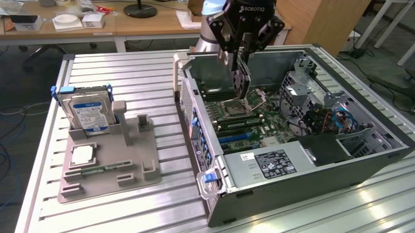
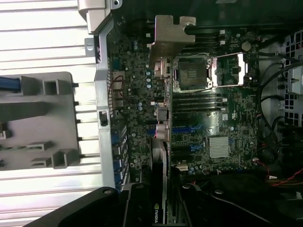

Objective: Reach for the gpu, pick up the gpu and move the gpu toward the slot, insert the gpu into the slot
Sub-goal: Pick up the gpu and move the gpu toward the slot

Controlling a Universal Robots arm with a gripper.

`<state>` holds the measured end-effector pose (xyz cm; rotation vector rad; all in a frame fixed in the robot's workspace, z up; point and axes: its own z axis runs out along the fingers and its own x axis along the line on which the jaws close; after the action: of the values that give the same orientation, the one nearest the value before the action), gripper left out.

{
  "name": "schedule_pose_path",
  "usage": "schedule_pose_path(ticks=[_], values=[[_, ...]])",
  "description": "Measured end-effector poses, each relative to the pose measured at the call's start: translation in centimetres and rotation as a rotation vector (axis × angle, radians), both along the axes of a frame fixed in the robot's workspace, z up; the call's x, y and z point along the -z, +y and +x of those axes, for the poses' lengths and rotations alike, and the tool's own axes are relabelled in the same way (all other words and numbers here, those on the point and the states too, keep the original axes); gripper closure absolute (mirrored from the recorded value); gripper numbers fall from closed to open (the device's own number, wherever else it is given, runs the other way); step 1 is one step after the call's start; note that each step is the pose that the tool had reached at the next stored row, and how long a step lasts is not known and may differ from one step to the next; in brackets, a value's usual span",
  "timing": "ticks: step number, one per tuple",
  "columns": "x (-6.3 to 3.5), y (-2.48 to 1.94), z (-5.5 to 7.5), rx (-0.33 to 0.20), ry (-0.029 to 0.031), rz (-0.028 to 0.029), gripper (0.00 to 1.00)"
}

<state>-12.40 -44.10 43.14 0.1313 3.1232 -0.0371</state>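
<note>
The gpu [image 1: 243,80] hangs edge-down in the upper centre of the exterior frame, clamped near its upper edge by the pincer [image 1: 238,56] and held clear above the motherboard [image 1: 256,121], over the processor socket [image 1: 230,108]. The blue slot [image 1: 236,138] lies lower in the frame, apart from the card. In the wrist view the card [image 2: 158,156] shows edge-on, its silver bracket [image 2: 170,33] at the far end.

It looks light and stiff but fragile: a thin board best gripped across its flat faces, away from the connector edge.

The open computer case [image 1: 311,187] holds the motherboard, a labelled power supply [image 1: 272,162] and cables. At mid-left, on the slatted worktop [image 1: 129,73], a grey fixture tray [image 1: 139,145] carries a hard drive [image 1: 87,109], a processor chip [image 1: 83,155] and a memory stick [image 1: 97,171].
</note>
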Motion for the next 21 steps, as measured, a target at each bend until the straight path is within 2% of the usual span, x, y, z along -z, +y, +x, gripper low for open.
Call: schedule_pose_path(ticks=[21], values=[[0.00, 0.01, 2.3, -0.007, 0.0001, -0.0001, 0.74]])
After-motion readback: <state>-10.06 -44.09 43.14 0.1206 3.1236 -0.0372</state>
